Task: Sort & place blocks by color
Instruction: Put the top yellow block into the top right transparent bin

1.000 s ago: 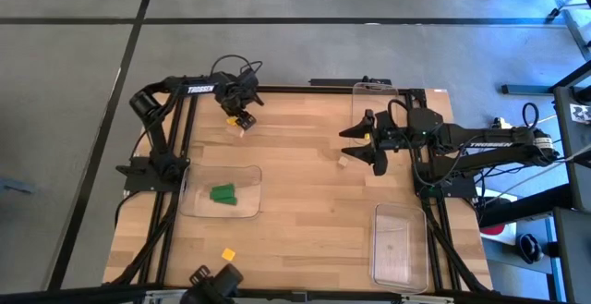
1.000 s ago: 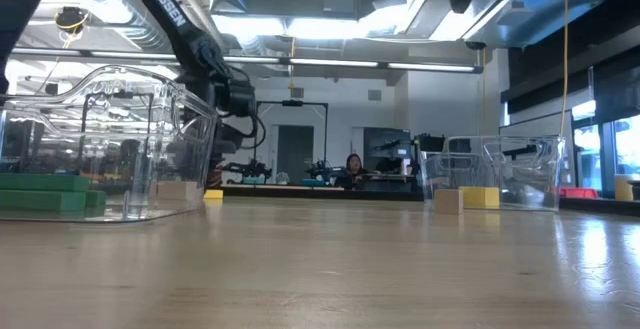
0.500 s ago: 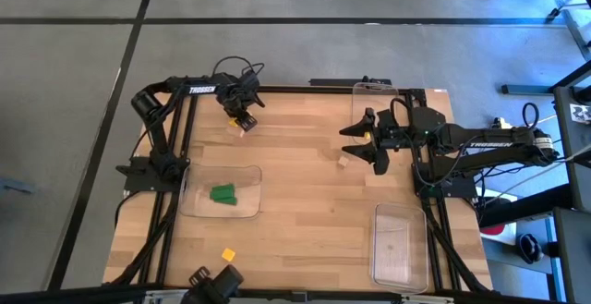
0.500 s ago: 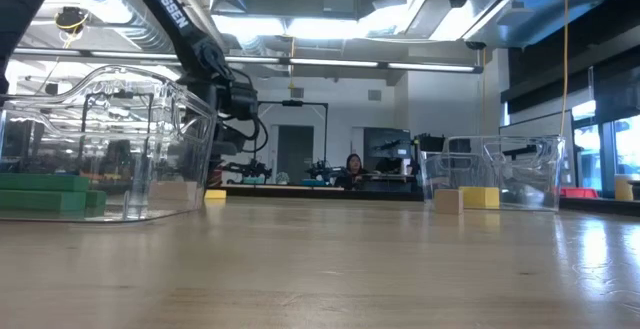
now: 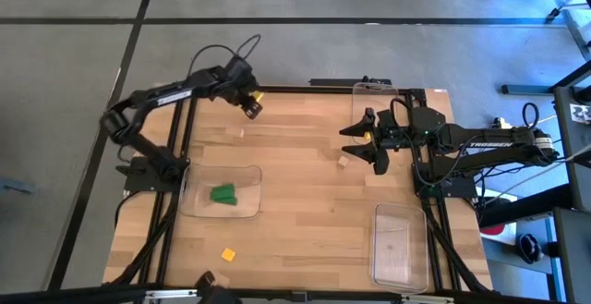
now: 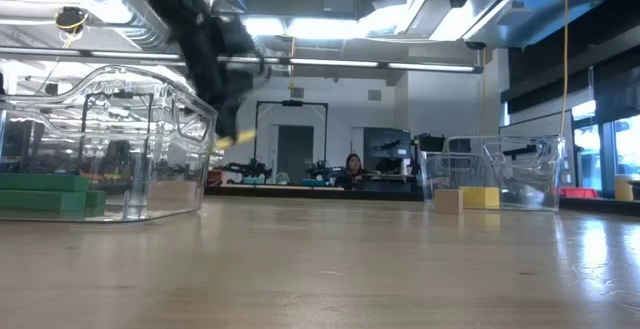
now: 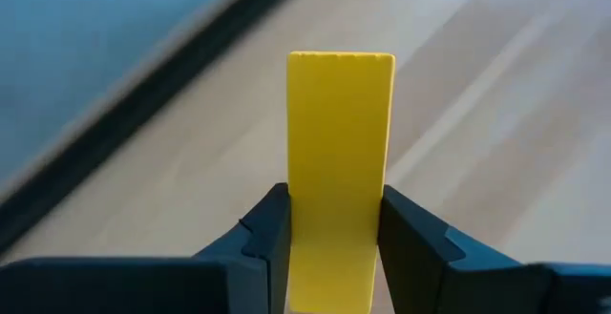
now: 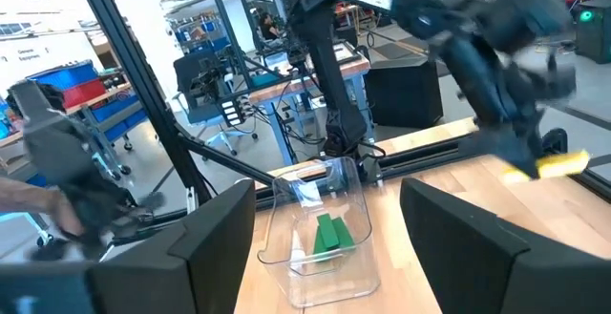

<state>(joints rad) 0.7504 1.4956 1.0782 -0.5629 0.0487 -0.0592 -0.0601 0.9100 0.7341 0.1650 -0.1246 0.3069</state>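
Gripping a yellow block [image 7: 340, 171] between my left gripper [image 5: 250, 106] fingers, I hold it lifted over the table's [image 5: 305, 212] far edge, near the left back corner; the fingers are narrowed snugly on its two long sides and it sticks out past the tips. My right gripper [image 5: 366, 143] hangs with its fingers spread wide and nothing between them, beside the clear tray [image 5: 376, 101] at the far edge. Just beside it a tan block [image 5: 342, 163] lies on the wood. Green blocks [image 5: 223, 193] sit in the tray [image 5: 247, 207] on my left. Another yellow block [image 5: 227, 254] lies near the front edge. Bare wood stretches wide across the middle.
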